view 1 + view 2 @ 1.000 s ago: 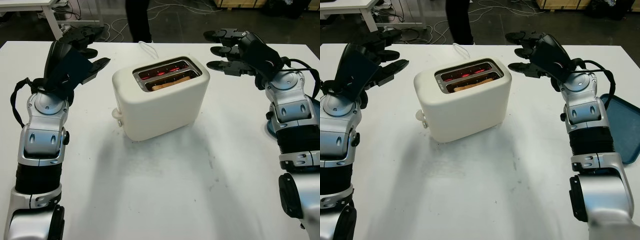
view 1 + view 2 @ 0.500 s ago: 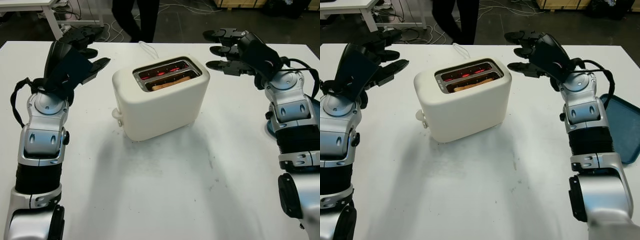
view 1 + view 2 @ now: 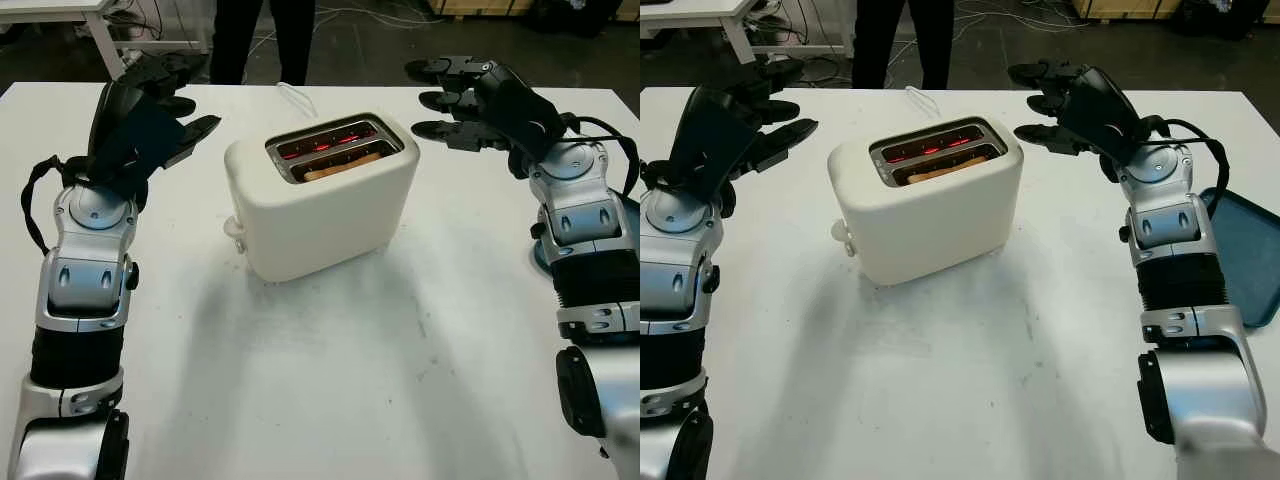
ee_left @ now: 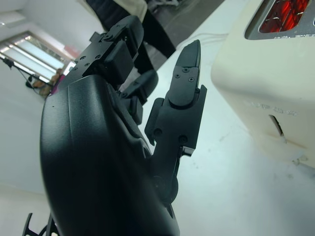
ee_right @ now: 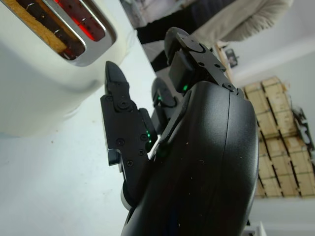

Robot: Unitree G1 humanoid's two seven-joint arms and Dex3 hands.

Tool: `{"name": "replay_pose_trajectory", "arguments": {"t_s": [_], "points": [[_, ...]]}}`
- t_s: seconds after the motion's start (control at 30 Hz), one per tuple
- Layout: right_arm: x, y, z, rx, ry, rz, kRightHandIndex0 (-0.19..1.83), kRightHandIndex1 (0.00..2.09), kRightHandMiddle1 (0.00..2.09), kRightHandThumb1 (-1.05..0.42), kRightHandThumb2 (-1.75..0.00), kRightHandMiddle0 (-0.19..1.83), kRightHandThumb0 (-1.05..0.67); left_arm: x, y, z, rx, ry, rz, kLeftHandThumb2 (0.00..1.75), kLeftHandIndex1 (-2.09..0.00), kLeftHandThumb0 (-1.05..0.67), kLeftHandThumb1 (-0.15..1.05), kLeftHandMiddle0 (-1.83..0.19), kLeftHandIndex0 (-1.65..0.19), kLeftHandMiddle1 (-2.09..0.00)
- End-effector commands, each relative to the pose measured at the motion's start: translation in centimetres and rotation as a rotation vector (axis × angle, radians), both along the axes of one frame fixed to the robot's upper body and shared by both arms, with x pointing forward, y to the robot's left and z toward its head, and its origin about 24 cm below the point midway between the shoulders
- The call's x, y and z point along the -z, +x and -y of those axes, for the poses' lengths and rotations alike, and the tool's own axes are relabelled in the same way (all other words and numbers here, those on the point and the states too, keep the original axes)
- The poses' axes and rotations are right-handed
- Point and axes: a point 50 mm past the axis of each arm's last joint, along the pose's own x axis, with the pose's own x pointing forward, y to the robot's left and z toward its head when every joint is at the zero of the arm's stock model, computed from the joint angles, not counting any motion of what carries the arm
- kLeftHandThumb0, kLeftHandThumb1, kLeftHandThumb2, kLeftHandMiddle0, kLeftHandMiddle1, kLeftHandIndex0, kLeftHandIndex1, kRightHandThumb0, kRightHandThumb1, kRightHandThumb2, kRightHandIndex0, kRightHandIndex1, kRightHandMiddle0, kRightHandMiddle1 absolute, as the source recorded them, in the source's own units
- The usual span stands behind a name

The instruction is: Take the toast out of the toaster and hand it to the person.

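A cream toaster [image 3: 320, 200] stands in the middle of the white table [image 3: 330, 380], its slots glowing red inside. A slice of toast [image 3: 342, 165] sits low in the nearer slot, with just its brown top edge showing. My left hand [image 3: 165, 100] is raised to the left of the toaster, open and holding nothing. My right hand [image 3: 455, 95] is up at the toaster's right, open, apart from it. A person [image 3: 255, 40] in dark trousers stands beyond the far edge of the table.
A blue tray [image 3: 1245, 260] lies at the table's right edge beside my right arm. A white cord [image 3: 297, 97] runs from behind the toaster toward the far edge. Cables lie on the dark floor beyond the table.
The person behind the table has stepped to the left. My right hand has crept slightly toward the toaster. The left hand, toaster and toast have not moved.
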Motion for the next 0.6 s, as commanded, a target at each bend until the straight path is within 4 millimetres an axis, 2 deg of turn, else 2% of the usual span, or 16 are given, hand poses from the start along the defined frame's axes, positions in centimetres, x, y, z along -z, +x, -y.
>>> {"name": "replay_pose_trajectory", "arguments": {"t_s": [0.0,0.57], "points": [[0.17,-0.09,-0.13,-0.005,0.003,0.0,0.48,0.02,0.01,-0.92,-0.08,0.48,-0.15,-0.29,-0.05,-0.11,-0.008,0.018,0.015,0.15,-0.05,-0.28,0.92,-0.29,-0.57,-0.79],[0.18,-0.07,-0.3,-0.003,-0.009,-0.008,0.47,0.01,0.0,-0.92,-0.09,0.48,-0.13,-0.2,-0.09,-0.19,-0.011,0.017,0.013,0.16,-0.05,-0.25,0.92,-0.29,-0.57,-0.79]]}}
